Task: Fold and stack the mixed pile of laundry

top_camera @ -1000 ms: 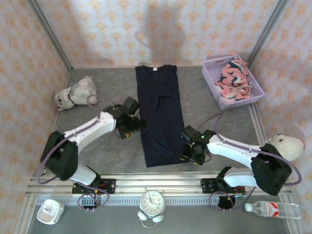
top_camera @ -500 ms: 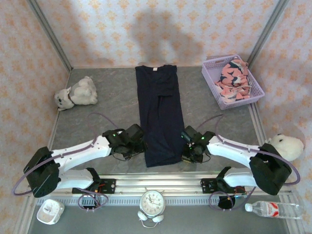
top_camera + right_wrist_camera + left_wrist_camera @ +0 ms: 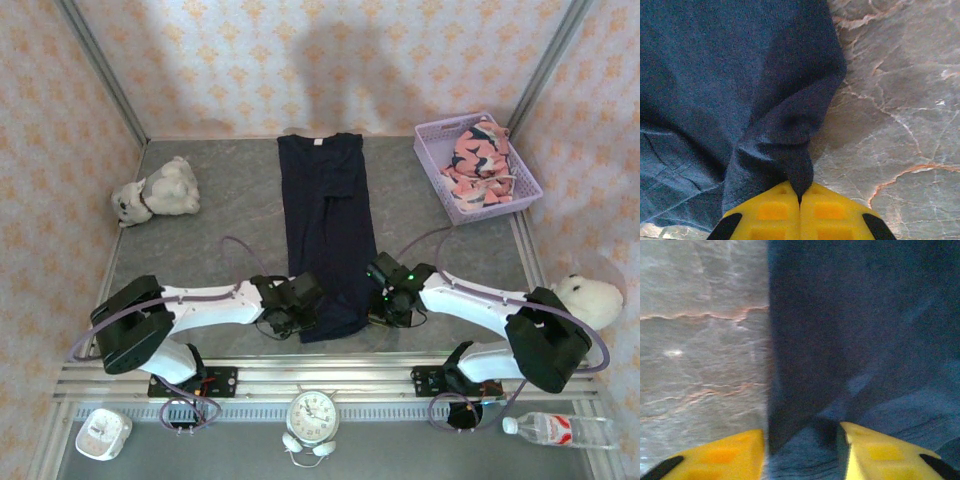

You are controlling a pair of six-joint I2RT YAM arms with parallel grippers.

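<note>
A lavender lattice basket (image 3: 430, 160) at the far right of the table (image 3: 220, 250) is filled with the salmon-pink printed garment (image 3: 478, 160). The dark navy garment (image 3: 328, 225) is laid lengthwise at the centre. Both arms are stretched low to its near corners. In the wrist views, the right gripper (image 3: 800, 192) is seen pinched closed on a navy fold, the left gripper (image 3: 802, 440) parted astride the cloth's left edge

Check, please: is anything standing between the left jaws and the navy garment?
Nothing visible does. The left jaws straddle the navy garment's near left edge, one side over the cloth, the other over the bare table.
</note>
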